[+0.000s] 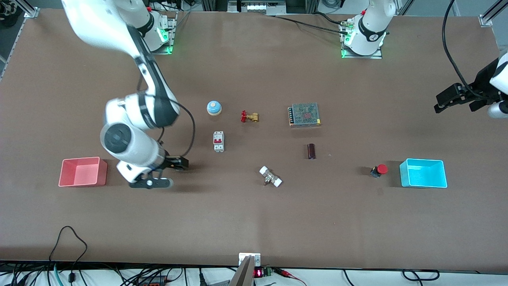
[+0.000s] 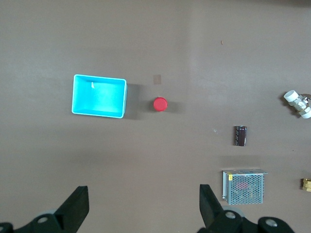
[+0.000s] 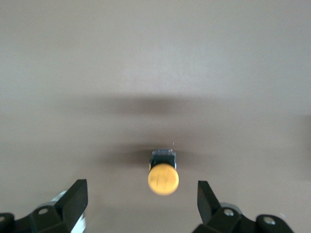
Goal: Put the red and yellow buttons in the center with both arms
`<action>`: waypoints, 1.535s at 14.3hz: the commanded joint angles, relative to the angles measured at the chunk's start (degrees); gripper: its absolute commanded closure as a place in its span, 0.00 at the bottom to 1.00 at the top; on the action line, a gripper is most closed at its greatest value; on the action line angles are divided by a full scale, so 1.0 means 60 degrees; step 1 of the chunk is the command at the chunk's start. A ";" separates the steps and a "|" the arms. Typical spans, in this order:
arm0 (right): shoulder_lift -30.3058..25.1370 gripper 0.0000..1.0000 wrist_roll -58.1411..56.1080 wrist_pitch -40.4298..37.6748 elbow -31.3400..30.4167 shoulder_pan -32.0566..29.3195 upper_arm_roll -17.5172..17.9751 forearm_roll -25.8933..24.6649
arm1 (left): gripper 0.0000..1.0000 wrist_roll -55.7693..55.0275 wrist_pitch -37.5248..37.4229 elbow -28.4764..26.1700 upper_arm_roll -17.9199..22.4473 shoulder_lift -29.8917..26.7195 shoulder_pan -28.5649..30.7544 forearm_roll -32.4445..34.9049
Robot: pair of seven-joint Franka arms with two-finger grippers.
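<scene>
The yellow button (image 3: 163, 177) lies on the brown tabletop (image 1: 254, 214), its orange-yellow cap toward the right wrist camera. My right gripper (image 3: 141, 201) is open and well above it, without touching. In the front view the right gripper (image 1: 168, 173) is beside the pink bin, and the arm hides the yellow button. The red button (image 1: 380, 170) sits beside the cyan bin; it also shows in the left wrist view (image 2: 160, 104). My left gripper (image 2: 144, 204) is open and empty, high over the left arm's end of the table (image 1: 440, 101).
A pink bin (image 1: 82, 172) stands at the right arm's end and a cyan bin (image 1: 423, 172) at the left arm's end. In the middle are a blue bell (image 1: 214, 107), a red-handled valve (image 1: 249, 116), a circuit breaker (image 1: 218, 141), a metal power supply (image 1: 304, 114), a dark cylinder (image 1: 311, 151) and a white fitting (image 1: 270, 176).
</scene>
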 commanded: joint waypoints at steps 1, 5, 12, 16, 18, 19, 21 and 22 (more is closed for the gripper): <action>-0.1391 0.00 -0.0227 -0.0770 -0.0334 -0.0090 -0.0194 -0.0040 | 0.00 0.0335 -0.0052 -0.0234 -0.0006 -0.0289 0.0100 -0.0167; -0.2258 0.00 -0.0315 -0.1840 -0.0334 -0.0106 -0.0794 -0.0025 | 0.00 0.0335 -0.0067 -0.0234 -0.0006 -0.0289 0.0100 -0.0167; -0.2859 0.00 -0.0765 -0.2837 -0.0305 -0.0134 -0.2198 -0.0040 | 0.00 0.0892 -0.0140 -0.0308 0.0038 -0.0289 0.0129 -0.0094; -0.3620 0.00 -0.2130 -0.3657 -0.0305 -0.2456 -0.1021 -0.0068 | 0.00 0.0877 -0.0140 -0.0337 0.0008 -0.0275 0.0115 -0.0065; -0.3928 0.00 -0.2350 -0.3834 -0.0305 -0.3297 -0.0111 -0.0782 | 0.00 0.0877 -0.0140 -0.0352 -0.0006 -0.0275 0.0115 -0.0050; -0.3944 0.00 -0.2525 -0.3980 -0.0305 -0.3299 -0.0049 -0.1193 | 0.00 0.0877 -0.0140 -0.0352 -0.0006 -0.0289 0.0115 -0.0050; -0.4221 0.00 -0.3009 -0.4303 -0.0421 -0.3284 -0.0019 -0.1388 | 0.00 0.0862 -0.0140 -0.0352 -0.0021 -0.0289 0.0115 -0.0035; -0.4309 0.00 -0.2938 -0.4361 -0.0523 -0.3255 -0.0019 -0.1344 | 0.00 0.0862 -0.0140 -0.0352 -0.0021 -0.0289 0.0115 -0.0035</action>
